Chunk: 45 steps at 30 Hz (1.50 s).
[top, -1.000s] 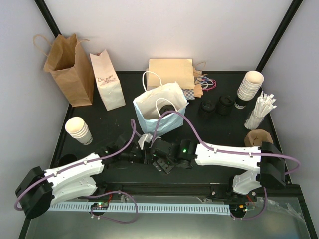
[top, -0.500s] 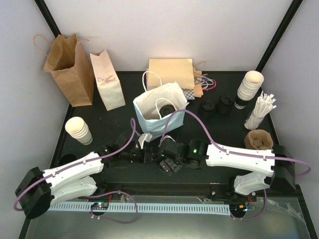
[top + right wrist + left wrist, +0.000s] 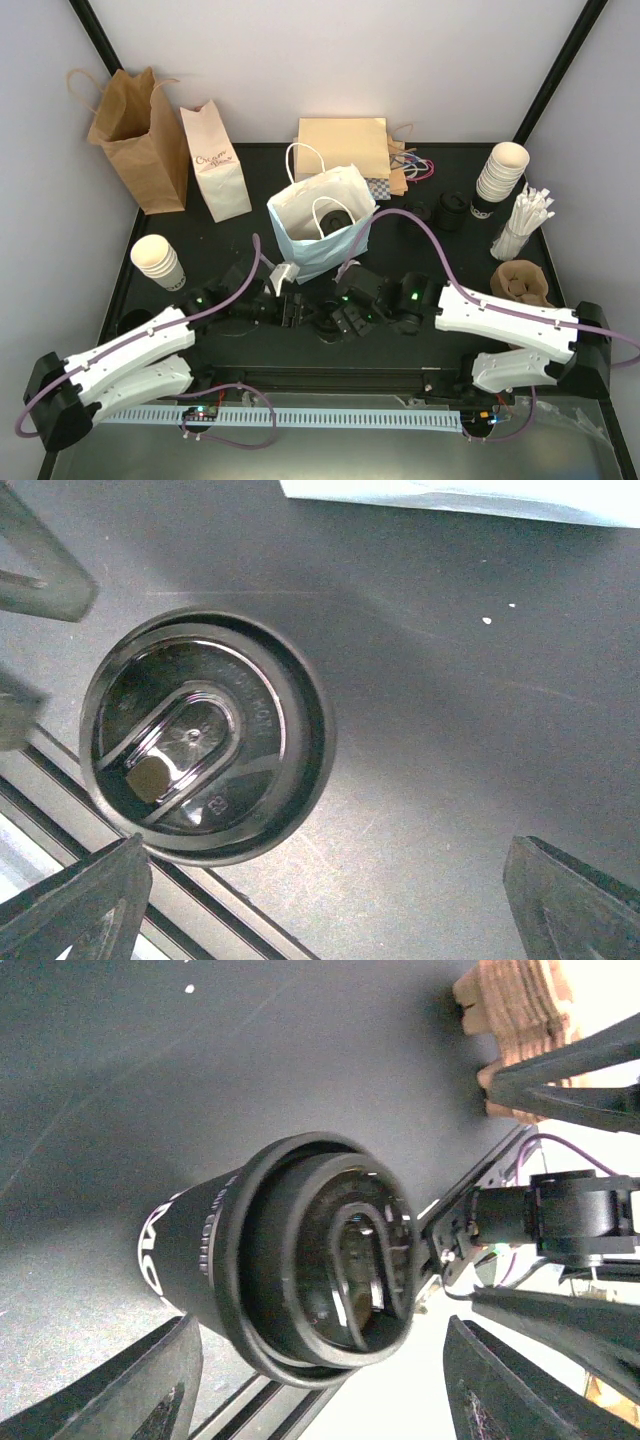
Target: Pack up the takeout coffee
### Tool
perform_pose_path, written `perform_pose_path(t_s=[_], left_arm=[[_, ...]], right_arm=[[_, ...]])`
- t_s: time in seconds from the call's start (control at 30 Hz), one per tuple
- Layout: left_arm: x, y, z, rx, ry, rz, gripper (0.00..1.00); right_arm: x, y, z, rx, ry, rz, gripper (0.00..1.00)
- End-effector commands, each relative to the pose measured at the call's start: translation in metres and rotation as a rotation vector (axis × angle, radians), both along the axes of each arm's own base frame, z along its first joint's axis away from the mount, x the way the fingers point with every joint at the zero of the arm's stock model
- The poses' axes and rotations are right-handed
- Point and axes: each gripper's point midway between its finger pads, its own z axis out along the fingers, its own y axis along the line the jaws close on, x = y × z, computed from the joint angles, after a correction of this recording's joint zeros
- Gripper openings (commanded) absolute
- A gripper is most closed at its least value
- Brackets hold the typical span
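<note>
The coffee cup (image 3: 205, 735) stood upright on the black table (image 3: 470, 710), close to its near edge and the rail (image 3: 330, 380), a short way in front of the pale blue bag (image 3: 322, 240). Neither arm held it. The left gripper (image 3: 322, 1345) was spread with its fingers clear of the cup's sides, and the right gripper (image 3: 328, 855) hung above it, also spread wide, with the cup well off-centre toward one finger. A close from that offset would likely have pushed the cup sideways rather than pinching it, and so near the edge a shove could have tipped it or sent it onto the rail. Too hard a squeeze on the paper wall might have popped the lid. The two arms were crowded together, so one could have bumped the other's catch. At the bag, the white handles (image 3: 300, 160) drooped over the mouth, a dark round thing (image 3: 333, 218) already sat inside, and the right arm's purple cable (image 3: 420, 225) arced just beside it. Any of these could have snagged the cup or toppled the light bag.
</note>
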Motion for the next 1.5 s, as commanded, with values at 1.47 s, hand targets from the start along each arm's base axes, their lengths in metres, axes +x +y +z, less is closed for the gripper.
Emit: perform_pose_path(t_s=[1.47], left_arm=[[-0.024,-0.046,0.024,0.538,-0.285,-0.288,0.99]], right_arm=[[-0.006,-0.018,-0.033,0.518,0.323,-0.194,0.82]])
